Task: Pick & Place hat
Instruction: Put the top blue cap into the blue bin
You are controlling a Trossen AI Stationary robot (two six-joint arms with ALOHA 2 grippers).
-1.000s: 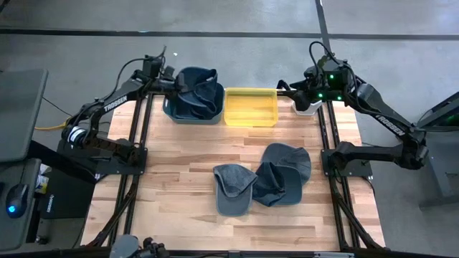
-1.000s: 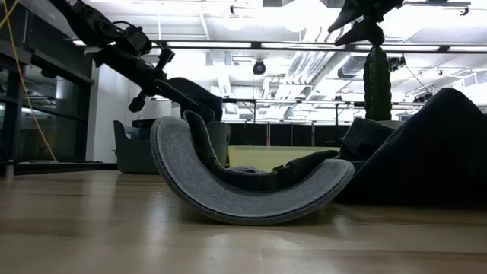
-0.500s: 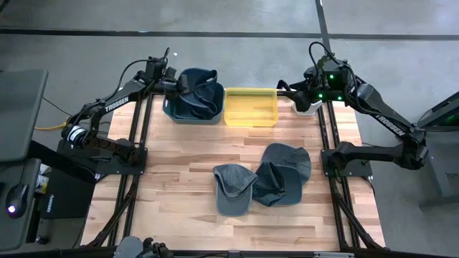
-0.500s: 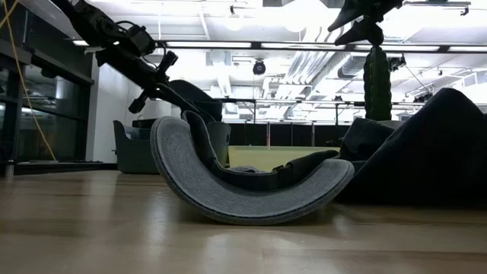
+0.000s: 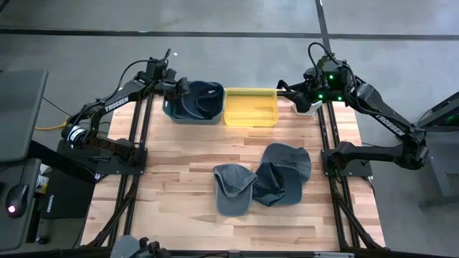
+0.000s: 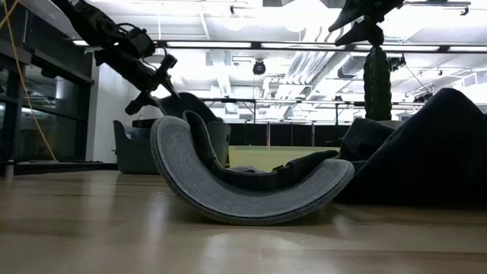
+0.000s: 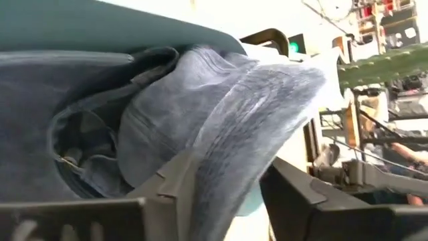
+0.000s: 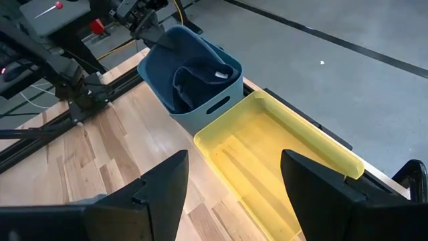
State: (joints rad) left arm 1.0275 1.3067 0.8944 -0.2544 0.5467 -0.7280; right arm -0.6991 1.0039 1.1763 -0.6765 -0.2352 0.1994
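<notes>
Grey concrete floor (image 5: 237,18) surrounding desk (image 5: 179,150), dark seam lines crossing it. Desk showing light wood butcher-block planks, black frame rails running along both sides. Low view looking into open hall: white ceiling (image 6: 251,23) with exposed ducts, strip lights glowing. Dark glazed wall (image 6: 38,114) standing at left, yellow cable (image 6: 30,99) hanging in front. Tall green cactus-shaped object (image 6: 377,84) standing at right.

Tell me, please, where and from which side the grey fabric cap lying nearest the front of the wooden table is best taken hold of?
Probably by the brim of the grey fabric cap, coming straight down from above. The cap lies upside down, its stiff curved brim arching up off the wooden table and free on the left side, while darker caps crowd its right side. The left end effector is at the blue bin.
</notes>
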